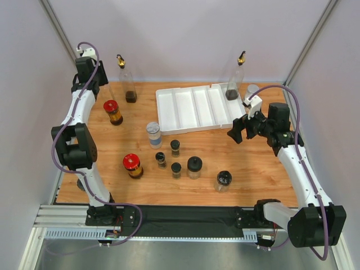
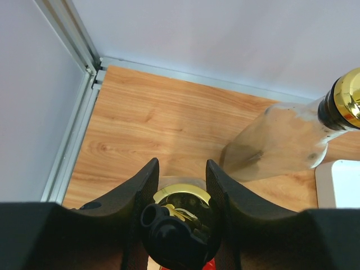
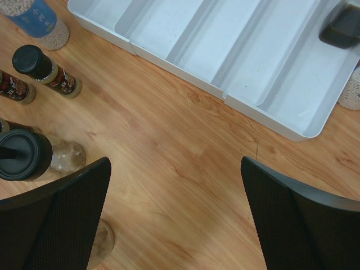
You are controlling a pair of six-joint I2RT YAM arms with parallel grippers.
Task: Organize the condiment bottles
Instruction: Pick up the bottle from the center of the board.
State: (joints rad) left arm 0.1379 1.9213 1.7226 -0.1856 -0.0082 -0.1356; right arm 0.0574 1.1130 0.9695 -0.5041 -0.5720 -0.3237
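My left gripper [image 2: 181, 169] is shut on the black-and-gold spout of a tall clear bottle [image 2: 179, 216] at the table's far left corner; in the top view the arm hides most of that bottle. A second tall gold-spouted bottle [image 1: 127, 81] stands just to its right [image 2: 281, 138]. A third one [image 1: 234, 81] stands in the white tray [image 1: 185, 107]. My right gripper [image 1: 239, 130] is open over bare wood in front of the tray [image 3: 225, 50], holding nothing. Two red-capped jars [image 1: 113, 111] [image 1: 133, 165], a grey-lidded jar [image 1: 153, 134] and several black-lidded jars [image 1: 175, 147] stand mid-table.
Another grey-lidded jar [image 1: 251, 90] stands beside the tray's right end. Two medium black-lidded jars [image 1: 194, 166] [image 1: 224, 180] are nearest the front. The enclosure's walls and its metal frame [image 2: 73, 129] run close by my left gripper.
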